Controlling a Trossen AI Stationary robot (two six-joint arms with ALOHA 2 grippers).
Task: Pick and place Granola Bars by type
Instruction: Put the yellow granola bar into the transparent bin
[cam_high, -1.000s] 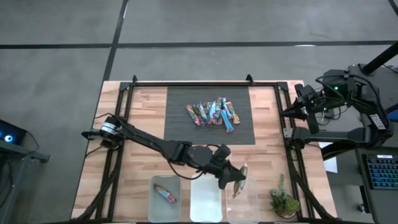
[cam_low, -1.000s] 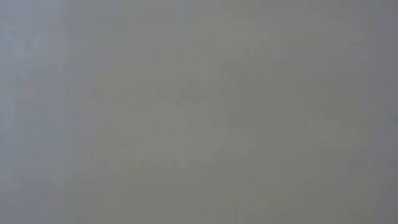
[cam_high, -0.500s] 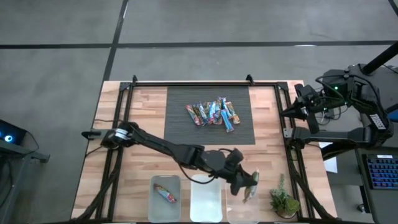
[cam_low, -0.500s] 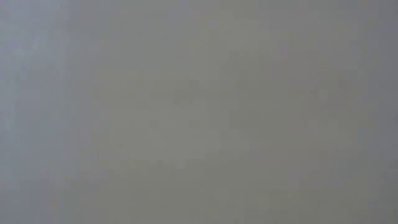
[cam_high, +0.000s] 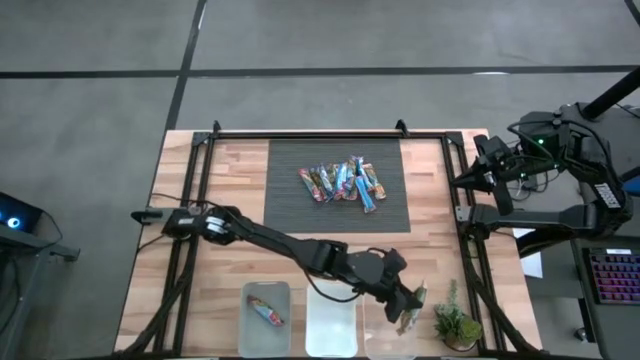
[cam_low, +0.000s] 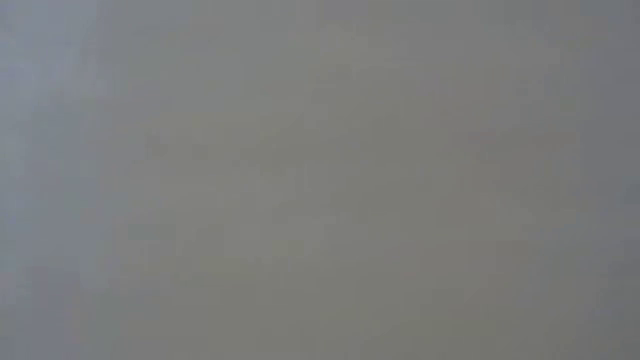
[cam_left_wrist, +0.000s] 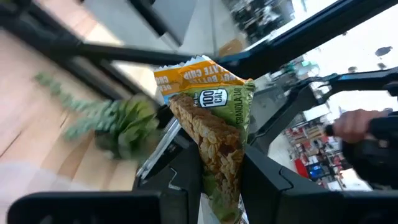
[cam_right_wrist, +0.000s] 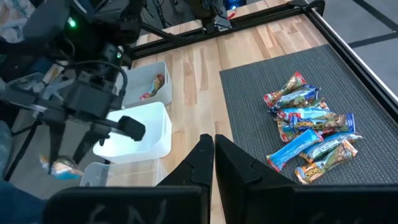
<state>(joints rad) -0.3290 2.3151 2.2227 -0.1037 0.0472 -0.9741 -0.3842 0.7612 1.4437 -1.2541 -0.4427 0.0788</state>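
left gripper (cam_high: 408, 307) clamped on green granola bar (cam_left_wrist: 219, 134) above rightmost clear bin (cam_high: 385, 335), beside small plant (cam_high: 455, 324), remaining bars (cam_high: 343, 182) piled on dark mat (cam_high: 290, 200), right gripper (cam_right_wrist: 212, 149) closed, parked at table's right edge

On the table (cam_high: 230, 175), the mat (cam_high: 335, 185) lies toward twelve o'clock, with the heap of granola bars (cam_high: 343, 182) on its middle. Along the six o'clock edge three bins sit side by side: the left bin (cam_high: 265, 318) at seven o'clock with one bar (cam_high: 265, 309) in it, the middle bin (cam_high: 332, 322) at six, the right bin (cam_high: 385, 335) at five. A small plant (cam_high: 455, 323) stands just beyond the right bin, farther toward four o'clock. The left gripper (cam_high: 408, 305) hangs over the right bin, clamped on a bar (cam_left_wrist: 217, 134). The right arm (cam_high: 530, 165) is off the table at three o'clock.
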